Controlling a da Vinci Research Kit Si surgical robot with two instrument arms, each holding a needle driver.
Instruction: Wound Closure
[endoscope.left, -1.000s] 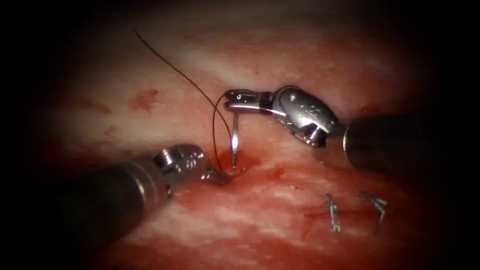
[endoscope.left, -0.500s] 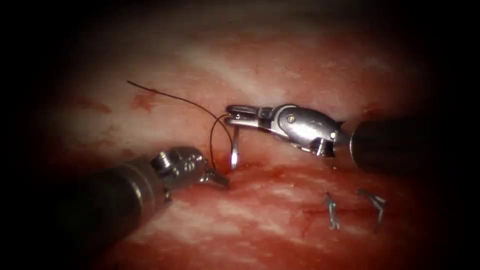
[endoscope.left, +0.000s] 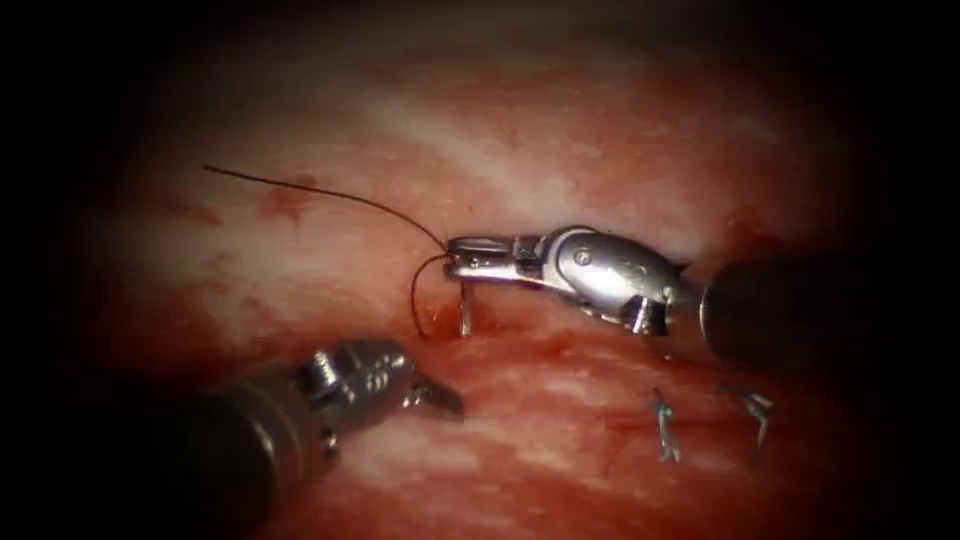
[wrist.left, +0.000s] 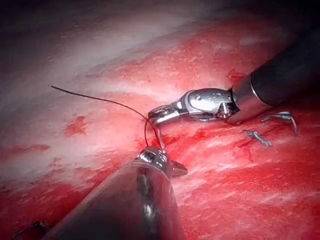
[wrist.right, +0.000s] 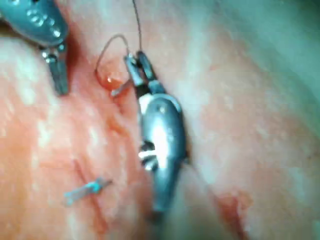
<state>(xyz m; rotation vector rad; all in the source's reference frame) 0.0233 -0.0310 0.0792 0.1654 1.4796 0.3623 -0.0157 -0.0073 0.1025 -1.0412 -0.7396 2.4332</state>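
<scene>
Endoscope: needle (endoscope.left: 465, 312) deeper (left pincer (endoscope.left: 440, 397) off)

Glossy metal right tool (endoscope.left: 462, 258) and needle (endoscope.left: 465, 312); wet, glistening tissue (endoscope.left: 560, 150).

A: Count? Two steel needle drivers — right tool (endoscope.left: 458, 258), left tool (endoscope.left: 440, 395).
B: One curved steel needle (endoscope.left: 465, 312), one dark thread (endoscope.left: 330, 192), two pale blue cut thread ends (endoscope.left: 662, 425) on red-pink tissue (endoscope.left: 520, 150).

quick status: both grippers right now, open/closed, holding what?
Left gripper: closed, holding nothing, clear of the needle.
Right gripper: closed on the needle near its thread end; the needle's tip is in the tissue.
</scene>
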